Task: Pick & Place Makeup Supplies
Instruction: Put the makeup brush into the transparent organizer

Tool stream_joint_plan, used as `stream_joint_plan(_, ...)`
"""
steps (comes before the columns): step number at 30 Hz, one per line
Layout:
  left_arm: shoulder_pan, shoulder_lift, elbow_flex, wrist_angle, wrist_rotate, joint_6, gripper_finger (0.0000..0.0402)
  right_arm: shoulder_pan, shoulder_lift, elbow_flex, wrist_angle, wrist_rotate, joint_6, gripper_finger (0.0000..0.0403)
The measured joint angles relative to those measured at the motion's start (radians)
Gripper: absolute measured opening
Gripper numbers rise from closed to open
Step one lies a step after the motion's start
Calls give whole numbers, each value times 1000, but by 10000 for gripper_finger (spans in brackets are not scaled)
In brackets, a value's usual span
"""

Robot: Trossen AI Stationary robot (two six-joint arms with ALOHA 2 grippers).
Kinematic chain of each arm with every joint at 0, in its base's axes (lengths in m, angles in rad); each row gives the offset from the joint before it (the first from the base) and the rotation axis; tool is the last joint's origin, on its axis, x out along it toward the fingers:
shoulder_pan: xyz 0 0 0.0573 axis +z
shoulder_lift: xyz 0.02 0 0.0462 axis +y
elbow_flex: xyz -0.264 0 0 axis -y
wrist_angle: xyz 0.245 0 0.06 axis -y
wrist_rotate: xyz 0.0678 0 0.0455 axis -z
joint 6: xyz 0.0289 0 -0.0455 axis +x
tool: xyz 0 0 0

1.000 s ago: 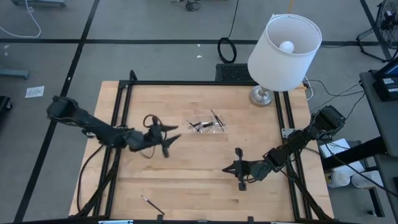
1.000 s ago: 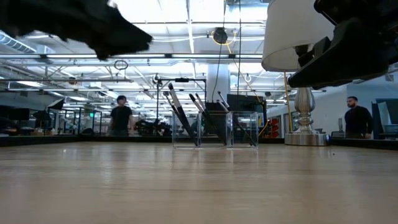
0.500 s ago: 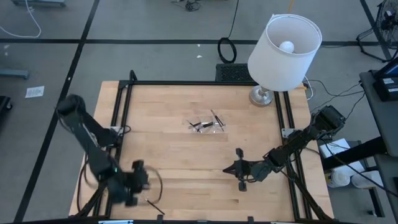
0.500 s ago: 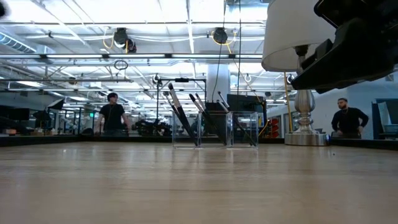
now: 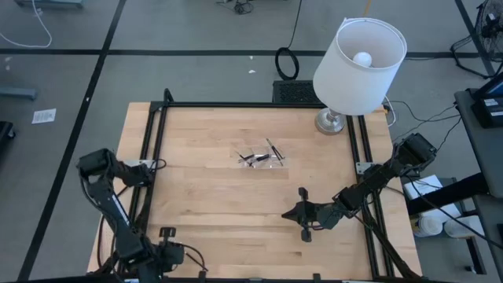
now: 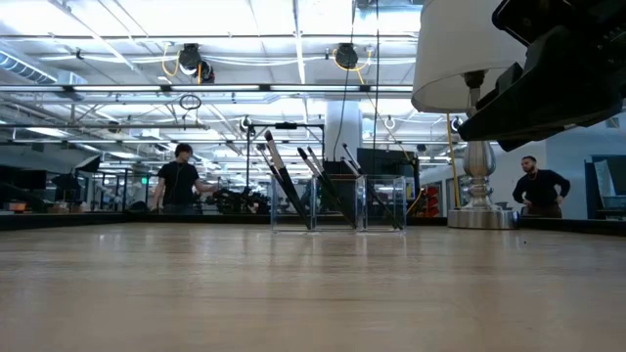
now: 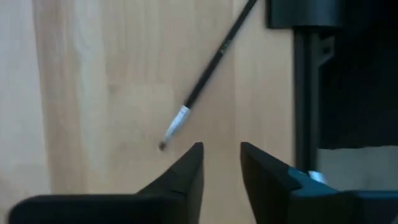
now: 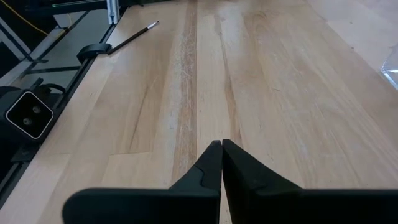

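Note:
One makeup stick (image 7: 208,68), thin and dark with a silvery ferrule, lies flat on the wood by the near-left frame rail. My left gripper (image 7: 221,158) points down just short of its pale tip (image 7: 165,144), open, touching nothing; in the high view it is at the near-left corner (image 5: 174,256). More sticks (image 6: 286,181) lean inside the clear tray (image 5: 263,159) at mid-table. My right gripper (image 8: 222,148) is shut, with nothing in it, above the table right of centre (image 5: 303,226). It also sees the lone stick (image 8: 130,37) far ahead.
A white-shaded lamp (image 5: 357,63) stands at the far right. Black frame rails (image 5: 149,157) run along the table's sides, one close beside the lone stick (image 7: 305,106). My right arm fills the low view's upper right (image 6: 553,78). People stand in the room behind (image 6: 181,181).
My left arm has swung from the table's middle, left of the tray, to the near-left corner. Its gripper has tipped over from nearly level to pointing down above the lone stick.

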Motion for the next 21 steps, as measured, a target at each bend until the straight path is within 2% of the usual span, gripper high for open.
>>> stream_joint_plan(5, 26, 43, -5, -13, -39, 121, 169, 0, 0, 0, 0, 2, -1, 0)
stream_joint_plan(8, 49, 66, -6, -13, -42, 176, 188, 0, 0, 0, -1, 2, -2, 0)
stream_joint_plan(21, 126, 139, -2, 0, -20, 314, 191, 0, 0, 0, -9, -1, -4, 0)
